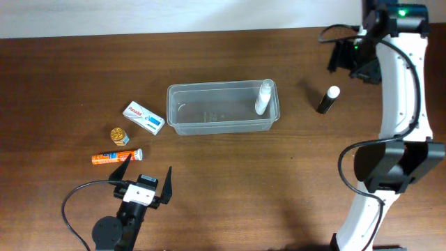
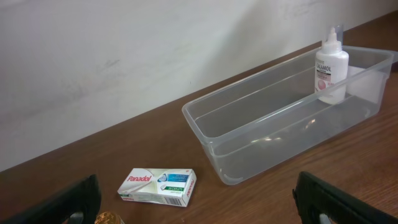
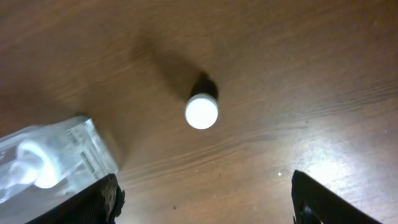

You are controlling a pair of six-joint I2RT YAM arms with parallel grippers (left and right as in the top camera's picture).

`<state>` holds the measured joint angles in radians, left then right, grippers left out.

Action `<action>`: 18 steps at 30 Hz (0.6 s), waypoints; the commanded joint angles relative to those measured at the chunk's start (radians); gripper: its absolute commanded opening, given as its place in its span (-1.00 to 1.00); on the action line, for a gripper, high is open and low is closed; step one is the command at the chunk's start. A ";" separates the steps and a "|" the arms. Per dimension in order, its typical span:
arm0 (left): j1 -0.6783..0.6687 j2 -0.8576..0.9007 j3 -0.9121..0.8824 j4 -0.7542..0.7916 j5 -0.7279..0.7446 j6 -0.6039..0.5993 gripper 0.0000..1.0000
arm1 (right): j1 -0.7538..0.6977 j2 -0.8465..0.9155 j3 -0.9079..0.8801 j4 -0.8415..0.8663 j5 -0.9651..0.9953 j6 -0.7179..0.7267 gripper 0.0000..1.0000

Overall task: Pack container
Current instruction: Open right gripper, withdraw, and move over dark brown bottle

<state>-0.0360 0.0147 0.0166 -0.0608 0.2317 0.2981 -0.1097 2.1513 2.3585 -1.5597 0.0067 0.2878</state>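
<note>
The clear plastic container sits mid-table with a white bottle standing in its right end; both also show in the left wrist view, the container and the bottle. A dark bottle with a white cap stands right of the container, seen from above in the right wrist view. My right gripper is open and empty, up beside that bottle. My left gripper is open and empty near the front edge. A white-and-blue Panadol carton lies left of the container.
A small gold-capped jar and an orange tube lie left of the container, ahead of my left gripper. The container's corner shows in the right wrist view. A pale wall runs along the table's back edge.
</note>
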 commanded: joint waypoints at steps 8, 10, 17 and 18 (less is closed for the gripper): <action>0.006 -0.008 -0.008 0.000 -0.003 -0.002 0.99 | -0.010 -0.002 -0.277 0.204 -0.029 0.029 0.60; 0.006 -0.008 -0.008 0.000 -0.003 -0.002 0.99 | -0.010 -0.002 -0.329 0.253 -0.029 0.036 0.60; 0.006 -0.008 -0.008 0.000 -0.003 -0.002 1.00 | -0.010 0.000 -0.459 0.373 -0.029 0.036 0.49; 0.006 -0.008 -0.008 0.000 -0.003 -0.002 0.99 | -0.010 0.000 -0.471 0.388 -0.029 0.036 0.44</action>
<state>-0.0360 0.0147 0.0166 -0.0608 0.2317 0.2981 -0.1184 2.1517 1.9205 -1.1942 -0.0196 0.3145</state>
